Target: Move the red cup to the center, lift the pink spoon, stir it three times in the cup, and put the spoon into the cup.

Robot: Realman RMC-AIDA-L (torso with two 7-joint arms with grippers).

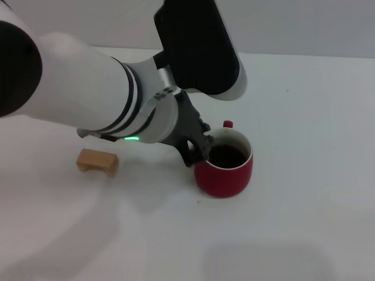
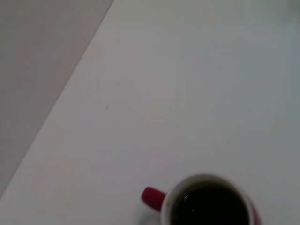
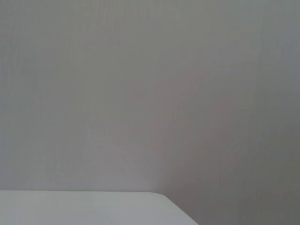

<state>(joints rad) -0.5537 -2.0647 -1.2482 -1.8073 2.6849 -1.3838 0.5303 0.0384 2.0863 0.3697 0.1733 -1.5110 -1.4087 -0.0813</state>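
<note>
Cup: the red cup [image 1: 224,167] stands upright on the white table [image 1: 304,117], a little right of the middle of the head view, its small handle [image 1: 228,124] pointing to the far side.
Cup from the left wrist: the same cup [image 2: 206,201] shows from above, pale rim, dark inside, handle [image 2: 152,197] sticking out.
Left gripper: the left gripper [image 1: 198,153] is above the cup's left rim, touching it or just clear of it; its dark fingers overlap the rim in the head view, and I cannot tell whether they are spread or pinching the wall.
Right gripper: not seen in any view; its wrist camera looks at a blank wall and a table corner.
Spoon: the pink spoon is not visible anywhere, perhaps hidden behind the left arm.
How the cup handles: it looks like ceramic, so stiff, fairly heavy for its size and smooth; it would likely chip if tipped or knocked.
Where to take hold: the rim wall, one finger inside and one outside, seems the firmest grip; the handle looks too small to hold well.
Count: one cup, one wooden block [image 1: 98,161] near the left, one gripper in view, no spoon seen.
</note>
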